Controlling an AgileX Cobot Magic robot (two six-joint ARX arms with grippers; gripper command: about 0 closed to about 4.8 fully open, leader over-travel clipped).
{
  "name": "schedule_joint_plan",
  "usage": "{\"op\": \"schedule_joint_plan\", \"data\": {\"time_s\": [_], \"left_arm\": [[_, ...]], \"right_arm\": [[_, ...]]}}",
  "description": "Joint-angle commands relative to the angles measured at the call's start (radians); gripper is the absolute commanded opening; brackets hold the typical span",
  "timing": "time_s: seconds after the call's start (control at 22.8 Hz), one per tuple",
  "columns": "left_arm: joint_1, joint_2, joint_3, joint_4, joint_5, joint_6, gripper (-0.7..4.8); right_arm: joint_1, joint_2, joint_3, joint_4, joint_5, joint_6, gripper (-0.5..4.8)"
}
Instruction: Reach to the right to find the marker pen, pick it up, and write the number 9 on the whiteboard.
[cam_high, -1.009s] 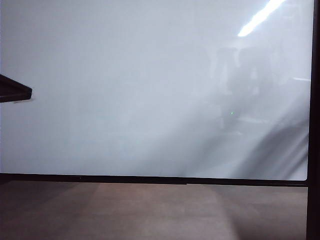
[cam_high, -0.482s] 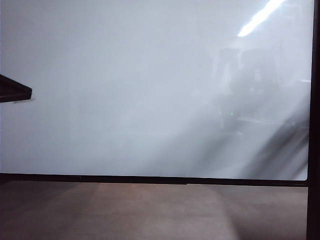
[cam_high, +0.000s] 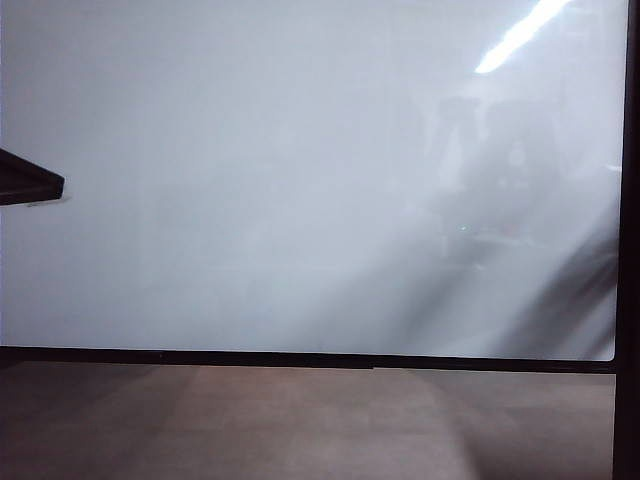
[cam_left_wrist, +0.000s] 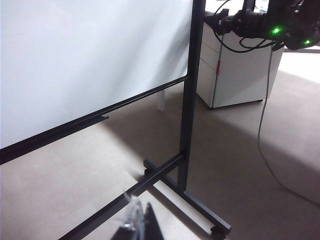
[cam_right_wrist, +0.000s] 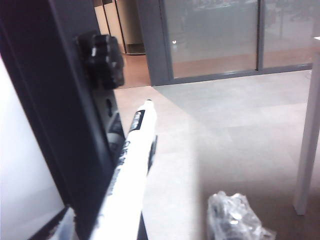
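Observation:
The whiteboard (cam_high: 250, 180) fills the exterior view, glossy and blank; the number 9 is out of view. In the right wrist view the marker pen (cam_right_wrist: 132, 155), white with a black cap, runs along the board's black side post (cam_right_wrist: 55, 100). My right gripper (cam_right_wrist: 150, 227) is open around the pen's near end. One tape-wrapped finger (cam_right_wrist: 235, 220) stands well off the pen; the other is mostly hidden. My left gripper (cam_left_wrist: 141, 220) hangs low beside the board's stand, shut, holding nothing. Neither gripper shows in the exterior view.
A dark flat part (cam_high: 30, 185) juts in from the exterior view's left edge. A black knob (cam_right_wrist: 102, 57) sits on the post above the pen. The stand's foot bars (cam_left_wrist: 165, 170), a white cabinet (cam_left_wrist: 235, 70) and a floor cable (cam_left_wrist: 262, 150) lie beyond the left gripper.
Only the faint grey reflections at the board's right side have shifted a little. The dark part at the left edge has kept still.

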Motion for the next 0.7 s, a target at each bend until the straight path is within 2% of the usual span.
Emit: {"op": "schedule_joint_plan", "data": {"time_s": [0.04,0.13,0.26,0.7], "left_arm": [[0.002,0.001,0.000,0.005,0.004,-0.003,-0.05],[0.002,0.001,0.000,0.005,0.004,-0.003,-0.05],[0.002,0.001,0.000,0.005,0.004,-0.003,-0.05],[0.002,0.001,0.000,0.005,0.004,-0.003,-0.05]], "right_arm": [[0.001,-0.003,0.014,-0.002,-0.010,0.001,2.99],[0.001,-0.003,0.023,-0.007,-0.035,0.001,2.46],[0.002,-0.003,0.024,-0.006,-0.035,0.002,2.27],[0.001,-0.003,0.026,0.036,-0.034,0.032,2.28]]}}
